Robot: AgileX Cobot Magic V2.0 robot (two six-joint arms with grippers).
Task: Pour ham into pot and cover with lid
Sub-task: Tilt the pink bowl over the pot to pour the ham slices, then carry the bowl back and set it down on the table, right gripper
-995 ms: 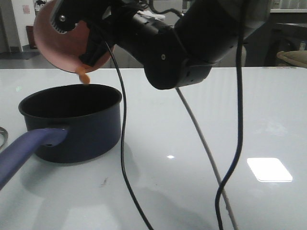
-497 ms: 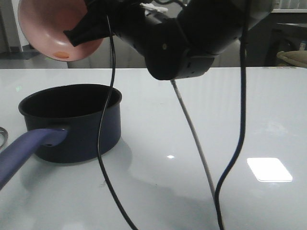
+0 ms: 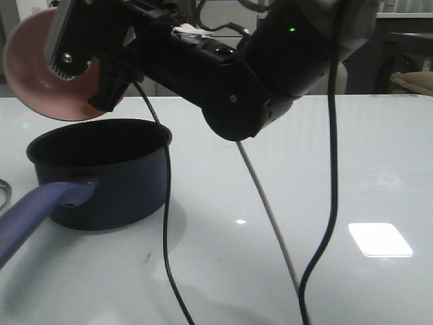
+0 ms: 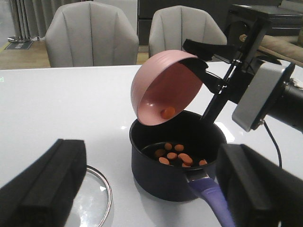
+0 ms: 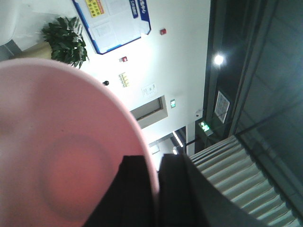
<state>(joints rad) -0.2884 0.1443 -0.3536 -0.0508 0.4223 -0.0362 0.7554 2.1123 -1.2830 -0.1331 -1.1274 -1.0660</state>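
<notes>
My right gripper (image 3: 108, 84) is shut on the rim of the pink bowl (image 3: 37, 78) and holds it tipped steeply above the dark pot (image 3: 101, 172). In the left wrist view the bowl (image 4: 163, 85) hangs over the pot (image 4: 177, 158); one ham slice (image 4: 167, 113) clings inside the bowl and several ham slices (image 4: 177, 156) lie in the pot. The pot's purple handle (image 3: 34, 213) points toward the front left. The glass lid (image 4: 92, 201) lies flat on the table beside the pot. My left gripper (image 4: 151, 189) is open and empty, short of the pot and lid. The right wrist view shows the fingers (image 5: 137, 189) clamped on the bowl rim (image 5: 142, 137).
The white table (image 3: 304, 169) stretches right of the pot. Black and grey cables (image 3: 325, 203) hang from the right arm down across the table's middle. Two grey chairs (image 4: 94, 33) stand beyond the far edge.
The right gripper has turned and swung the bowl left, so its open inside now faces the front camera. A ham slice still clings inside the bowl near its rim.
</notes>
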